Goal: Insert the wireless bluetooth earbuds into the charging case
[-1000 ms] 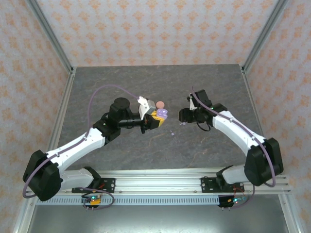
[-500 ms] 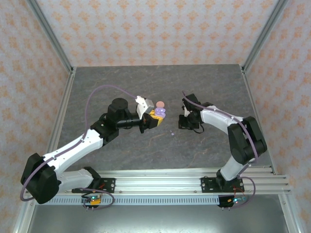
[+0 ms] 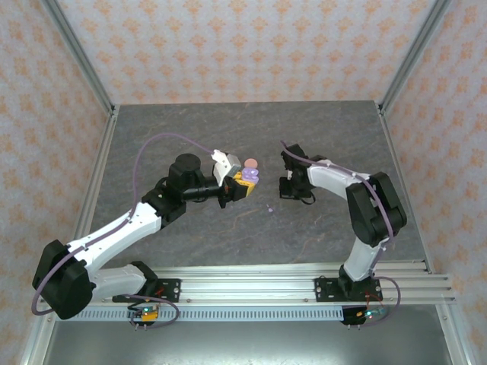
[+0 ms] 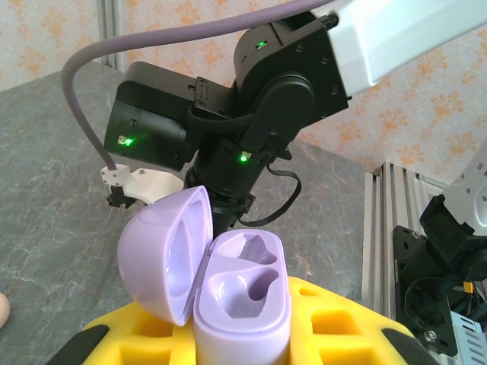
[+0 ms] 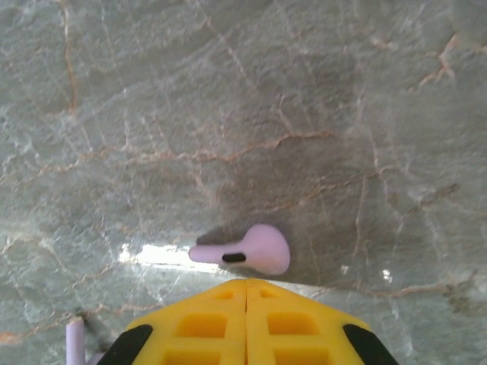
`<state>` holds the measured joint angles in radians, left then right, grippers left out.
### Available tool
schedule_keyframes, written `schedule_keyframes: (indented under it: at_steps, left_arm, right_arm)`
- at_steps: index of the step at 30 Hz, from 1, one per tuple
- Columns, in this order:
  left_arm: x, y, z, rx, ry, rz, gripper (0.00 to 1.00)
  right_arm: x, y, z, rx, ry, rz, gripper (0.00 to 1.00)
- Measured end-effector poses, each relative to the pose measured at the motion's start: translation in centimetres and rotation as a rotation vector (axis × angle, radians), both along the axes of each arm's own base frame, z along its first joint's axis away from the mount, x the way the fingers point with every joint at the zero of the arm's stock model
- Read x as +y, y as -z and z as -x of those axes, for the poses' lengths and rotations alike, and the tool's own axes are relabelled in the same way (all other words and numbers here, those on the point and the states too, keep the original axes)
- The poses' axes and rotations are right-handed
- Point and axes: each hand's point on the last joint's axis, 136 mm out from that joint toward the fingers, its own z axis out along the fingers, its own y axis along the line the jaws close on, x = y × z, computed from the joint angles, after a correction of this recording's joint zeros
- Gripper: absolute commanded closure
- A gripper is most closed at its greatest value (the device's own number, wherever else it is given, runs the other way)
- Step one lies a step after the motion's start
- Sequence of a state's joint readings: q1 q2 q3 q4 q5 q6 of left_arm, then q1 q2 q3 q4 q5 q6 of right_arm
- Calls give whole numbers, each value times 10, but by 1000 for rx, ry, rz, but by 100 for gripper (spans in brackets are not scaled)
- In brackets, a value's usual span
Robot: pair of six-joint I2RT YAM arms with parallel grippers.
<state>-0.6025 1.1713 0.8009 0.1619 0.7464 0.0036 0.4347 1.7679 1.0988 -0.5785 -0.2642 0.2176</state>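
One lavender earbud flat on grey table, just beside right gripper, its fingers pressed together, left gripper clamping lavender case, lid hinged open

Overhead camera looks down across the table from behind its near edge; wrist cameras sit close over its middle.
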Motion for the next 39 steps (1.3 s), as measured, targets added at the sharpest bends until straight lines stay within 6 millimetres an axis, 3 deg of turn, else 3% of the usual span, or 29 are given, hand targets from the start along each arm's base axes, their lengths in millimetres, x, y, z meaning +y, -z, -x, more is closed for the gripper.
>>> schedule_keyframes:
  at_steps: [15,20,26,31,39]
  left_arm:
    - [1,4,1,17,-2,-9,87]
    - [1,4,0,17,-4,-10,87]
    - [1,4,0,17,-5,-10,87]
    - [1,4,0,17,-5,-10,87]
    - [1,4,0,18,-5,-10,87]
  right_arm:
    - [-8,3,-16,-10,17,85,92]
    - [-13,-5,-15,-24,23,102,83]
    - [-12,-32,-20,-82,34,79,61]
    - [-9,-36,-24,-87,63,65,59]
    - [-7,-21,-26,-39,134,63,59]
